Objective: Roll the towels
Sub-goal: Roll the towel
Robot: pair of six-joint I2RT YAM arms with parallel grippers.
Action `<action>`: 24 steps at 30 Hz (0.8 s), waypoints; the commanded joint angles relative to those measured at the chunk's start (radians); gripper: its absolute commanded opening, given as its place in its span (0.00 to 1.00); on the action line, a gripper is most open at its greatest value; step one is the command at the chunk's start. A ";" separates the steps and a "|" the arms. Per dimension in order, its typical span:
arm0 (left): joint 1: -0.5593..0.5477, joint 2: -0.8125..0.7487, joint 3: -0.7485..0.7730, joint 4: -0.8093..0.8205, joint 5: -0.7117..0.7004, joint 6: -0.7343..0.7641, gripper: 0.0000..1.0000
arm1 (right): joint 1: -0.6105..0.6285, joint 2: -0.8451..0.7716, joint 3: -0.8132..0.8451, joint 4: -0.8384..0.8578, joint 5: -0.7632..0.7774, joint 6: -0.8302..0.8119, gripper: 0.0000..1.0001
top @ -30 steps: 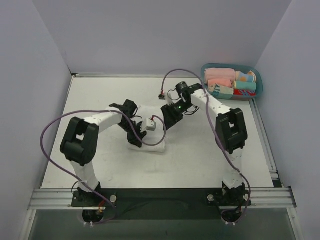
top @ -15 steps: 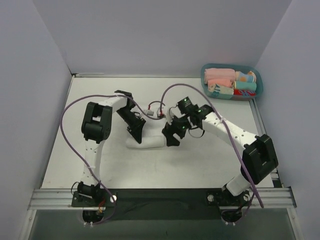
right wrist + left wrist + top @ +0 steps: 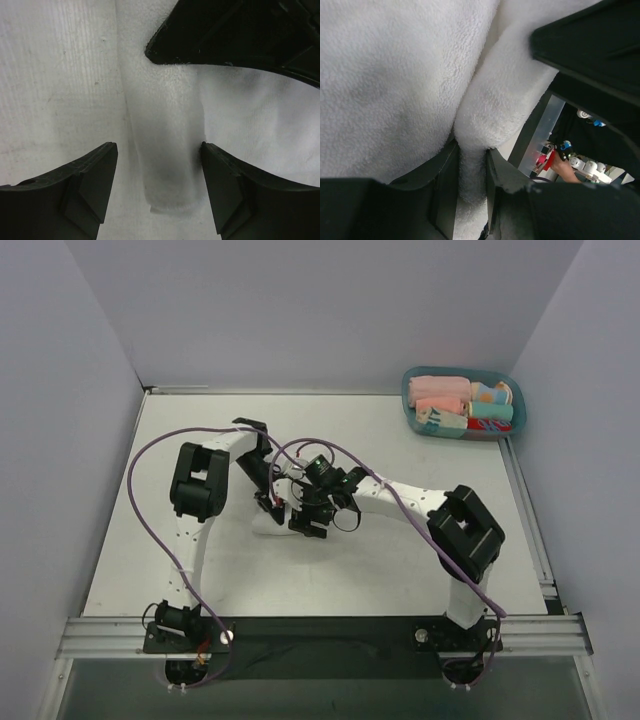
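Towel (image 3: 265,528) lies on the table (image 3: 420,560), well apart from the basket (image 3: 518,405), on its near-left side. It looks like a narrow roll already and sits mostly under both grippers in the top view.

My read of the step: re-grip and tighten the roll.
- Hold the end far from the basket pinned so the layers can't unwind.
- Bring the free gripper down square across the roll, not on the loose flap.
- Close only once both fingers bracket the full thickness, then turn evenly. The pile is soft and will probably slump if squeezed off-centre.

Left gripper (image 3: 470,170): at the towel end farther from the basket, jaws nearly closed and pinching a fold of pile.

Right gripper (image 3: 159,175): at the end nearer the basket, jaws spread wide and straddling the roll. It holds nothing, and I can't confirm contact at either finger.
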 commanded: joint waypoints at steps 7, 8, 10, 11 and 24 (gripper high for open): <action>0.072 0.003 -0.034 0.155 -0.103 -0.086 0.36 | -0.032 0.120 0.050 -0.052 -0.121 -0.024 0.03; 0.089 -0.014 -0.069 0.180 -0.053 -0.089 0.38 | -0.046 0.128 0.059 -0.075 -0.146 -0.033 0.00; 0.144 -0.092 -0.125 0.246 0.008 -0.098 0.50 | -0.060 0.169 0.126 -0.193 -0.219 -0.058 0.00; 0.164 -0.125 -0.154 0.270 0.057 -0.101 0.55 | -0.064 0.189 0.146 -0.235 -0.242 -0.070 0.00; 0.399 -0.715 -0.514 0.628 0.109 -0.077 0.70 | -0.175 0.428 0.393 -0.602 -0.551 -0.049 0.00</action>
